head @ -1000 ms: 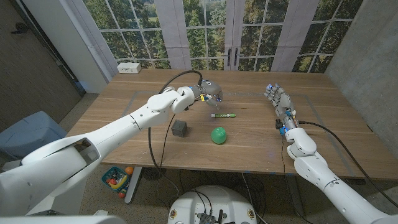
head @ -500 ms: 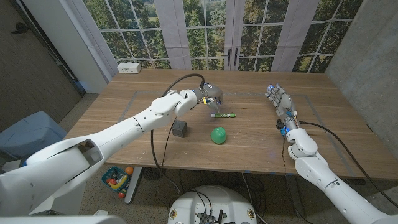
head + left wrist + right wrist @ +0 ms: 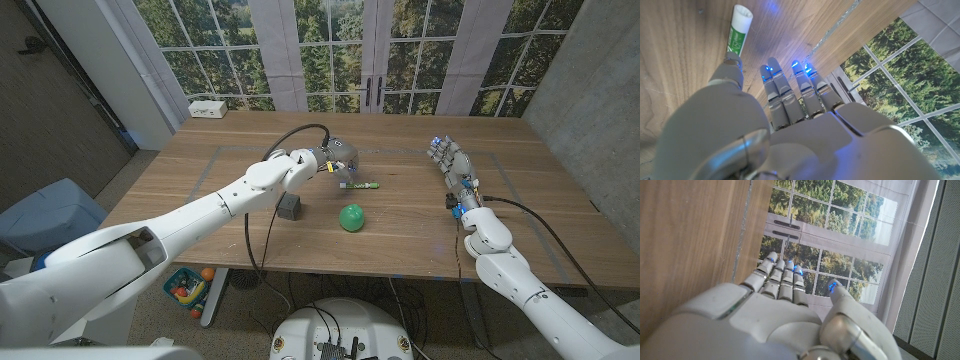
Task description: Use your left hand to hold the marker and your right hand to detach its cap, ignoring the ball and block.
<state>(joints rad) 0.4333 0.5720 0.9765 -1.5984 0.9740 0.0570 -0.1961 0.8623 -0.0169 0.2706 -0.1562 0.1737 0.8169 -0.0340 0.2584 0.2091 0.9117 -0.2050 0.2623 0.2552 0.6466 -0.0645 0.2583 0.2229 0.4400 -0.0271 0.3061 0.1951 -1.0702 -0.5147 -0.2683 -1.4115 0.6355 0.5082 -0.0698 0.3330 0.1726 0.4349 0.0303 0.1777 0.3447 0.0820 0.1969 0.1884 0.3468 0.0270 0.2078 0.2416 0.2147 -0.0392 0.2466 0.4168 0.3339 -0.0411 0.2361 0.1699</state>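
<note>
step: left hand [image 3: 338, 157] reaching in to grasp the green-and-white cylindrical marker [image 3: 359, 185]; judged early, cap still on
left hand state: fingers spread and extended, holding nothing; in the left wrist view its thumb tip [image 3: 731, 64] sits at the marker's near end, contact cannot tell
marker place: lies flat on the brown wooden table [image 3: 250, 150], just ahead of the left hand's fingertips, between the two hands
right hand [image 3: 450, 167]: well apart from marker, stands on edge, fingers straight and apart, empty
how to do it well: lower left hand over the green barrel, thumb one side, fingers other, leave the green end free for the right hand; which end is the cap, cannot tell
risk: a nudge may roll the marker away
ignore: green round ball [image 3: 351, 217] and dark grey cube block [image 3: 290, 205], both nearer the robot than the left hand
</note>
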